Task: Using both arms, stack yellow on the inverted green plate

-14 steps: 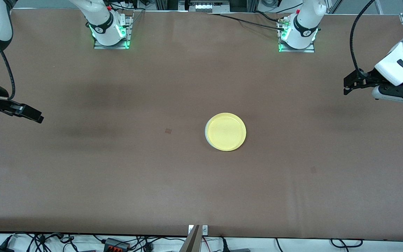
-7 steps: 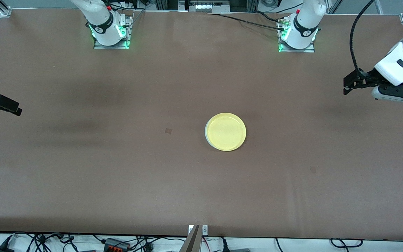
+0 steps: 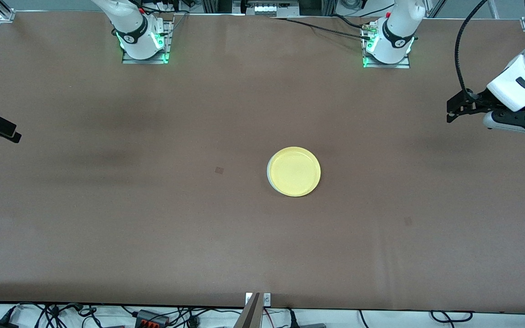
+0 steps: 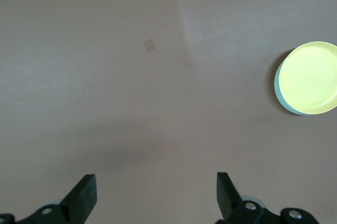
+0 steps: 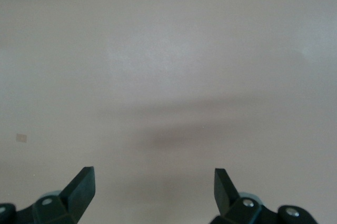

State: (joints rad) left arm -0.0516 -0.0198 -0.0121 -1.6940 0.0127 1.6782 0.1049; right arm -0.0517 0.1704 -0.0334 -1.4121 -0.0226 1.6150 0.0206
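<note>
The yellow plate (image 3: pixel 294 171) lies rim-up on the green plate (image 3: pixel 269 172) in the middle of the table. Only a thin pale crescent of the green plate shows, on the side toward the right arm's end. In the left wrist view the yellow plate (image 4: pixel 310 77) covers the green plate (image 4: pixel 278 84) the same way. My left gripper (image 3: pixel 450 111) hangs open and empty over the left arm's end of the table, well away from the stack. In its own view the left gripper (image 4: pixel 154 182) frames bare tabletop. My right gripper (image 3: pixel 9 130) sits over the table's edge at the right arm's end. The right gripper (image 5: pixel 152 176) is open, with only bare table between its fingers.
A small dark square mark (image 3: pixel 219 170) lies on the brown table cover beside the stack, toward the right arm's end. The two arm bases (image 3: pixel 144 43) (image 3: pixel 388 45) stand along the table edge farthest from the front camera. Cables run below the nearest edge.
My right gripper has drawn back from over the table toward the right arm's end, now mostly out of the front view. The left gripper and the plates have hardly moved.
</note>
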